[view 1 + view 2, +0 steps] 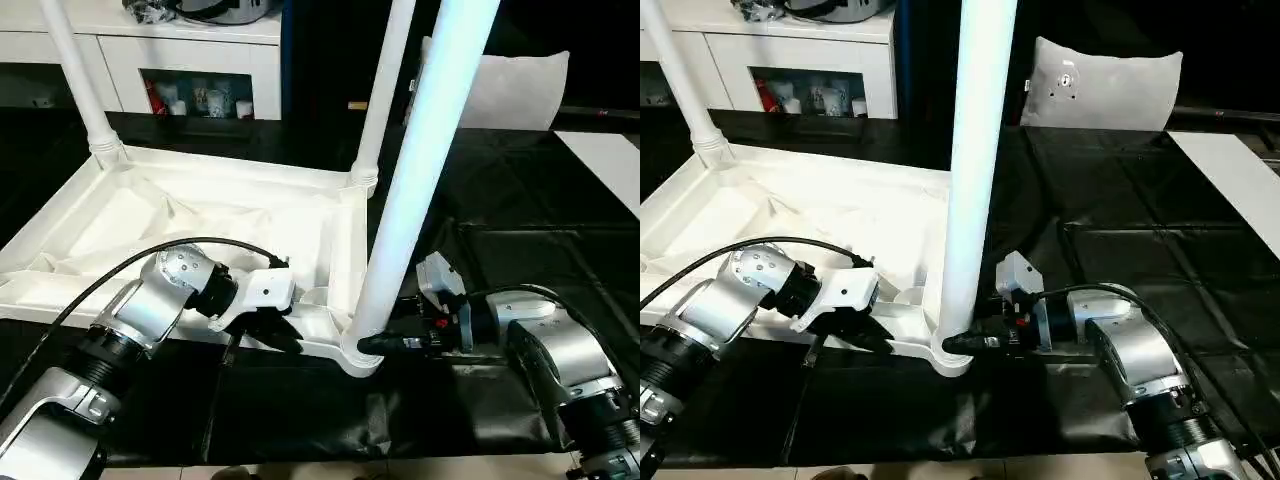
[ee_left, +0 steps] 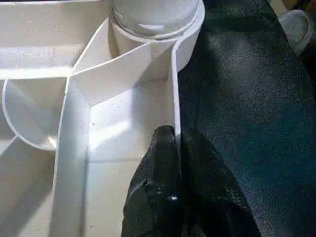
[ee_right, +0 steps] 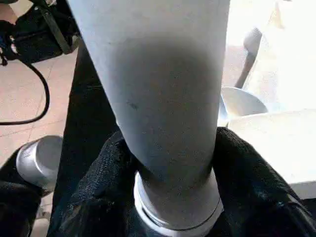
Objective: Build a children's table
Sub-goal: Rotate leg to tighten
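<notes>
While the left gripper [image 2: 175, 148] is pinching the tabletop [image 1: 200, 215] rim between pressed-together fingers, the right gripper [image 3: 170, 182] is clasping the near-corner leg [image 1: 415, 190] just above its socket [image 1: 358, 355], fingers wrapping either side. Beyond both, two more legs are standing in far sockets. Seating this third leg seems underway; next is likely twisting or pressing it home while bracing the rim.

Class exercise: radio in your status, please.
Left gripper pinching white plastic tabletop rim. Right gripper around near white tapered leg above its socket. Nothing obstructing.
</notes>
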Motion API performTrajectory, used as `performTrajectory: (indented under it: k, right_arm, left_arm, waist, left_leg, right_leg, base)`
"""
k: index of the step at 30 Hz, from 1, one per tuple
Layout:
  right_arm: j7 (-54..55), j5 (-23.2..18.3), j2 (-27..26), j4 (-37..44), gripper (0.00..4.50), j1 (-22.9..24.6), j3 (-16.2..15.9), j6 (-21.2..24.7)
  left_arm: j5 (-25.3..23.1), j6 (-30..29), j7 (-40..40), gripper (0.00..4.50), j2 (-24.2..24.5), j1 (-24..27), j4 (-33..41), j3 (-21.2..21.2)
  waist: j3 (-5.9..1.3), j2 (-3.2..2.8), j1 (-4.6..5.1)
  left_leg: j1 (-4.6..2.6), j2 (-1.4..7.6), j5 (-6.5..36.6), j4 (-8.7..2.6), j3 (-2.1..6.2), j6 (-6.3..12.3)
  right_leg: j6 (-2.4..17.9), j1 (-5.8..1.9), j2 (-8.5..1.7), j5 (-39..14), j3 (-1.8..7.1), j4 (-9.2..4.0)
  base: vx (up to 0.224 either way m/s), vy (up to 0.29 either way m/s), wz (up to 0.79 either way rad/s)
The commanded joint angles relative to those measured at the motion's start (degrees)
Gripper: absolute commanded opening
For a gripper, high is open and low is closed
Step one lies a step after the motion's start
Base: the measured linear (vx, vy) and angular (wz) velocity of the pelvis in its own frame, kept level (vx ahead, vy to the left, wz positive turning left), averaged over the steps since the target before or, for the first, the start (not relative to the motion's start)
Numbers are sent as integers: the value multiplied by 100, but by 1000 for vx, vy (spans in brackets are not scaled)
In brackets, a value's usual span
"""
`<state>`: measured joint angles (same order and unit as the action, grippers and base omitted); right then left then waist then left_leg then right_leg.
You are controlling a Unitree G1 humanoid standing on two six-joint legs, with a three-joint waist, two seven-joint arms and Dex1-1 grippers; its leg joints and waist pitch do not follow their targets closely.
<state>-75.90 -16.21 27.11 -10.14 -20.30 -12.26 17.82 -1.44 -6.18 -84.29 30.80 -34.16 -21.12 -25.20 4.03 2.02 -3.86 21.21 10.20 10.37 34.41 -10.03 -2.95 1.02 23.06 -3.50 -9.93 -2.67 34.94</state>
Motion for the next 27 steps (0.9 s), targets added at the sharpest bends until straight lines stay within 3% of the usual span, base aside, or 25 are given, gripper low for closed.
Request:
performTrajectory:
  k: [1, 5, 6, 9, 12, 14, 17, 18, 19, 21, 22, 23, 25, 27]
  right_arm:
    - [-196, -191, 41, 69, 197, -22, -64, 232]
    - [-3, -637, -101, 444, 195, 127, 92, 886]
    - [266, -674, -213, 598, 195, 219, 105, 1103]
    - [608, -596, -380, 708, 195, 317, 97, 1153]
    - [1674, -133, -832, 608, 195, 324, 113, 1316]
    - [2420, -1, -1259, 542, 195, 261, 247, 1523]
    - [3590, 339, -1874, 437, 195, 142, 369, 1874]
    - [3963, 445, -2069, 343, 195, 91, 435, 1948]
    - [4430, 540, -2327, 215, 195, 24, 533, 2037]
    - [5003, 533, -2727, 20, 195, -64, 717, 2038]
    - [5129, 543, -2822, -26, 195, -85, 741, 1995]
    - [5477, 625, -3042, -124, 195, -127, 813, 1821]
    - [5778, 708, -3207, -212, 249, -157, 913, 1631]
    - [5985, 820, -3262, -220, 266, -166, 965, 1529]
  left_arm:
    - [45, 114, -162, 0, -68, -95, 140, -109]
    - [83, -364, 184, 0, -243, -127, 115, 35]
    - [57, -608, 433, 0, -363, -167, 87, 92]
    - [24, -927, 768, 0, -527, -211, 41, 172]
    - [-21, -1529, 1454, 0, -932, -367, -107, 339]
    - [4, -1902, 1886, 0, -1260, -512, -231, 468]
    - [-40, -2243, 2482, 0, -1685, -707, -490, 605]
    - [-75, -2258, 2692, 0, -1797, -758, -604, 642]
    - [-135, -2250, 2991, 0, -1943, -826, -751, 700]
    - [-151, -2183, 3399, 0, -2172, -958, -998, 846]
    - [-167, -2139, 3504, 0, -2232, -999, -1074, 875]
    - [-204, -2022, 3725, 0, -2355, -1100, -1258, 926]
    - [-221, -1860, 3838, 0, -2411, -1176, -1403, 956]
    - [-282, -1678, 3825, 0, -2369, -1220, -1475, 935]
  waist:
    - [-421, 7, 23]
    - [-423, 6, -8]
    - [-415, -4, -32]
    - [-387, 7, -61]
    - [-352, 13, -10]
    - [-358, 21, 74]
    - [-362, 9, 230]
    - [-350, -36, 254]
    - [-356, -18, 306]
    - [-365, -52, 361]
    - [-365, -52, 361]
    - [-359, -5, 384]
    - [-354, -35, 387]
    - [-372, -47, 394]
  left_leg:
    - [-95, 300, 1165, -404, 72, 146]
    - [-100, 299, 1063, -398, 57, 167]
    - [-115, 301, 1094, -400, 56, 150]
    - [-141, 292, 1357, -406, 62, 51]
    - [-152, 258, 1614, -421, 94, -113]
    - [-147, 232, 1728, -413, 132, -172]
    - [-105, 222, 1860, -427, 173, -184]
    - [-102, 217, 1889, -432, 181, -184]
    - [-102, 202, 1983, -430, 192, -194]
    - [-151, 203, 2067, -419, 188, -125]
    - [-151, 203, 2067, -419, 188, -125]
    - [-155, 190, 2119, -412, 176, -92]
    - [-159, 190, 2165, -426, 184, -76]
    - [-149, 219, 2209, -469, 196, -52]
  right_leg:
    - [1131, -256, -452, -1786, 259, -442]
    - [1198, -261, -440, -1592, 260, -419]
    - [1175, -249, -439, -1668, 262, -433]
    - [1027, -218, -462, -2234, 260, -497]
    - [788, -183, -457, -2919, 231, -564]
    - [577, -173, -480, -3398, 194, -632]
    - [513, -184, -466, -3407, 159, -649]
    - [529, -172, -462, -3372, 158, -651]
    - [517, -176, -456, -3425, 132, -670]
    - [550, -154, -469, -3324, 128, -723]
    - [550, -154, -469, -3324, 128, -723]
    - [550, -138, -464, -3362, 113, -763]
    - [507, -140, -469, -3401, 98, -779]
    - [543, -181, -472, -3098, 62, -750]
  base:
    - [0, 0, 0]
    - [0, 0, 0]
    - [0, 0, 0]
    - [0, 0, 0]
    - [0, 0, 0]
    - [0, 0, 0]
    - [0, 0, 0]
    - [0, 0, 0]
    - [0, 0, 0]
    - [0, 0, 0]
    - [0, 0, 0]
    - [0, 0, 0]
    - [0, 0, 0]
    - [0, 0, 0]
